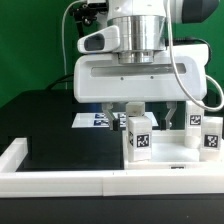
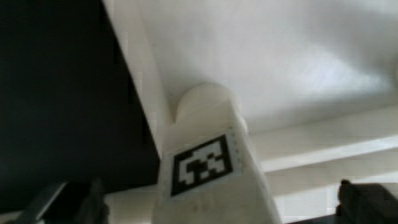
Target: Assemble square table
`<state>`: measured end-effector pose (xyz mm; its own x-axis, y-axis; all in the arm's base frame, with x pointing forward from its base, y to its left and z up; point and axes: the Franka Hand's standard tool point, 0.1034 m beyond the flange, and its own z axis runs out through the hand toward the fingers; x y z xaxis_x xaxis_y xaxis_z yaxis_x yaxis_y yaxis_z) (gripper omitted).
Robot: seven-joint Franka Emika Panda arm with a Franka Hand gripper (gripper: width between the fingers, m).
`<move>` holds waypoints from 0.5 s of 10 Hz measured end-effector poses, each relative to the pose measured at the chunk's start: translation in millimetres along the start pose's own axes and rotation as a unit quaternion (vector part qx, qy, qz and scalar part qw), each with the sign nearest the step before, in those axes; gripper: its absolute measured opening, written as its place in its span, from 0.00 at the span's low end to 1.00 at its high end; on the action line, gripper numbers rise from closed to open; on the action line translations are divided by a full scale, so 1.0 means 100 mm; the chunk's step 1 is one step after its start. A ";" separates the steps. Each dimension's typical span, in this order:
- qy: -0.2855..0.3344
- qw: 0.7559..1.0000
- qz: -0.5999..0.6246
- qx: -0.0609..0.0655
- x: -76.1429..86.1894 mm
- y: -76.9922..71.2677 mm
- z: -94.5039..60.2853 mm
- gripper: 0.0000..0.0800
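Observation:
A white leg block [image 1: 138, 140] with a black-white tag stands upright at the near left corner of the white square slab [image 1: 170, 158]. My gripper [image 1: 148, 112] hangs just above it, open. In the wrist view the same leg [image 2: 210, 160] rises between my fingertips [image 2: 361, 200], and a gap shows on at least one side, so nothing is gripped. The slab [image 2: 294, 60] fills the bright area behind the leg. Two more tagged leg blocks [image 1: 196, 124] [image 1: 211, 140] stand at the exterior view's right.
The long white border wall [image 1: 100, 182] runs along the front and up the exterior view's left side. The marker board [image 1: 95, 120] lies on the black table [image 1: 50, 130] behind the gripper. The arm's wide body hides the space behind the slab.

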<state>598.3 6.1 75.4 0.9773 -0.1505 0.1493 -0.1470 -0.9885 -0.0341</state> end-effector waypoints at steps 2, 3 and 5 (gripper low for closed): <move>0.000 0.998 -0.064 -0.007 0.01 -0.01 0.00 0.81; 0.002 0.995 -0.098 -0.007 0.02 0.00 -0.02 0.81; 0.001 0.994 -0.106 -0.007 0.02 0.00 -0.02 0.81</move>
<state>599.7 5.7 77.2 0.9862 0.0615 0.1537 0.0602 -0.9981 0.0131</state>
